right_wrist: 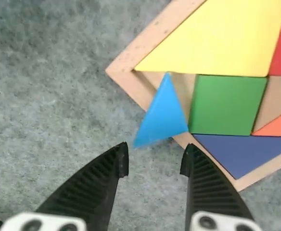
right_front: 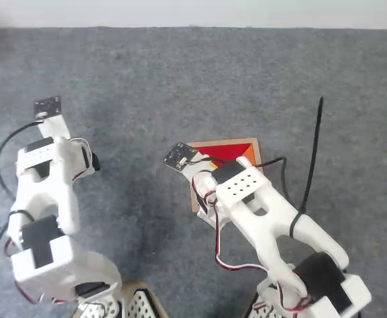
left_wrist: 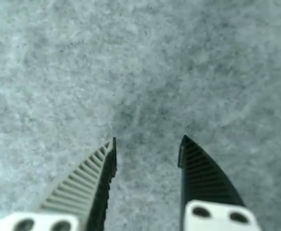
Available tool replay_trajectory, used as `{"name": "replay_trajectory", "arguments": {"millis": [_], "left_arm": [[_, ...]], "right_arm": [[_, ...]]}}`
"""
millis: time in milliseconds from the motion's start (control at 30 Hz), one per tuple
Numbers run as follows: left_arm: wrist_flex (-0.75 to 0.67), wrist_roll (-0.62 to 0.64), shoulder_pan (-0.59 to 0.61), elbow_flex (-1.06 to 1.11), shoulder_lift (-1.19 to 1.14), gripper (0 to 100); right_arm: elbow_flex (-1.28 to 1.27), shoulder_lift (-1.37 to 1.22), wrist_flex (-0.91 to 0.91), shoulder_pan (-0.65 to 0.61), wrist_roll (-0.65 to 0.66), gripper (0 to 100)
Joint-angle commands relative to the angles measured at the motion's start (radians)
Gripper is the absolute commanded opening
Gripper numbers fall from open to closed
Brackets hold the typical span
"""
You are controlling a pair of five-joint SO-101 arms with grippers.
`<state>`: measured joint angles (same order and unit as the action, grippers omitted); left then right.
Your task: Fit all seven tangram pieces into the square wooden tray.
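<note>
my right gripper (right_wrist: 155, 149), partly open and holding nothing, hovers just short of the square wooden tray (right_wrist: 131, 79), where the large yellow triangle (right_wrist: 217, 38) and green square (right_wrist: 227, 103) look seated, but the small light-blue triangle (right_wrist: 162, 118) straight ahead of my fingertips lies across the rim, not yet fitted.

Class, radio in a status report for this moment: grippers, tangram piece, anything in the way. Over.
Left gripper open over grey mat. Right gripper open beside tray corner. Light blue triangle lies across tray rim, not seated. Nothing blocking it.

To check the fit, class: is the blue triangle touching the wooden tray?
Touching. The right wrist view shows the blue triangle lying across the tray rim, one corner sticking out past it.
</note>
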<state>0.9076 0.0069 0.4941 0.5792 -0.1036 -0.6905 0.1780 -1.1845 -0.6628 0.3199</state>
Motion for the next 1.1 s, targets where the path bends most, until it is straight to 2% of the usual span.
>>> {"name": "replay_trajectory", "arguments": {"millis": [0, 167, 433, 1067], "left_arm": [[0.008, -0.008, 0.005, -0.038, 0.014, 21], [0.008, -0.008, 0.005, -0.038, 0.014, 21], [0.008, -0.008, 0.005, -0.038, 0.014, 21], [0.008, -0.008, 0.003, -0.038, 0.008, 21]], "right_arm": [[0.021, -0.021, 0.021, 0.016, 0.014, 18.8], [0.071, -0.062, 0.022, 0.024, 0.015, 18.8], [0.104, -0.065, 0.016, 0.13, 0.092, 18.8], [0.207, -0.145, 0.005, 0.131, 0.094, 18.8]]}}
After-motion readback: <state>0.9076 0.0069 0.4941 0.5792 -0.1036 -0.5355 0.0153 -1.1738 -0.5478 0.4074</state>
